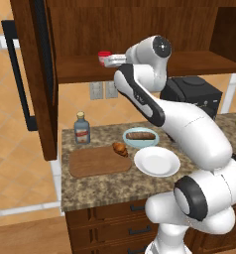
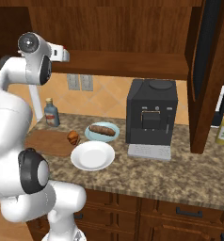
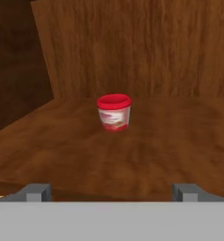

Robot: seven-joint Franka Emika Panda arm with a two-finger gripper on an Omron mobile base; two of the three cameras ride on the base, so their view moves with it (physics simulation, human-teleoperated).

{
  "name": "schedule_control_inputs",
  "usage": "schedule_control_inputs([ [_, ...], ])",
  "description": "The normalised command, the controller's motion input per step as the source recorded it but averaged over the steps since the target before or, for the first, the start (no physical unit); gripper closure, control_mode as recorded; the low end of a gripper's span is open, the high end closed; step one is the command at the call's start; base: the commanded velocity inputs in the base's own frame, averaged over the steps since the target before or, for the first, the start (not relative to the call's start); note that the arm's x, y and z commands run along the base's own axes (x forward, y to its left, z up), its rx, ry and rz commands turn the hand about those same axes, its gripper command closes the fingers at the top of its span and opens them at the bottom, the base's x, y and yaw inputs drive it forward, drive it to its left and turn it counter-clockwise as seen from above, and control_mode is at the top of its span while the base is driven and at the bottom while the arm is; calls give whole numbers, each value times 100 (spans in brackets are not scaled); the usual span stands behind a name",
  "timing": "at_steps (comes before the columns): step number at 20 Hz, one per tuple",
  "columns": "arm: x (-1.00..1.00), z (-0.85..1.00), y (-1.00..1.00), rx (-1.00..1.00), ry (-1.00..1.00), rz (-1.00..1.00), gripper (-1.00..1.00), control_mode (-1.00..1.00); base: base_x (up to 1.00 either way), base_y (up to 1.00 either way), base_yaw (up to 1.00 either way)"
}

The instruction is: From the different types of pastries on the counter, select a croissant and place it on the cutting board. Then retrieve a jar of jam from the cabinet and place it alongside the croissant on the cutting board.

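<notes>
The end effector [image 3: 112,192] is level with the shelf of the dark brown wooden wall cabinet [image 1: 140,30], fingers spread wide and empty, the squat red-lidded jar of jam [image 3: 114,112] upright ahead — advance straight, keeping it centred, before closing.

The shelf [image 3: 147,141] is bare wood all around the jar [image 3: 114,112], with the cabinet [image 3: 132,47] back wall behind it and a side wall at the left.
</notes>
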Motion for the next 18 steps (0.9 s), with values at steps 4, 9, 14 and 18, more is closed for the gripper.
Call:
schedule_control_inputs([
  [4, 67, -16, 5, 0, 0, -2, -100, -100, 0, 0, 0],
  [9, 58, -13, 9, 0, 0, -3, -100, -100, 0, 0, 0],
  [14, 48, -8, 20, 0, 0, -2, -100, -100, 0, 0, 0],
  [18, 50, -3, 28, 0, 0, -2, -100, -100, 0, 0, 0],
])
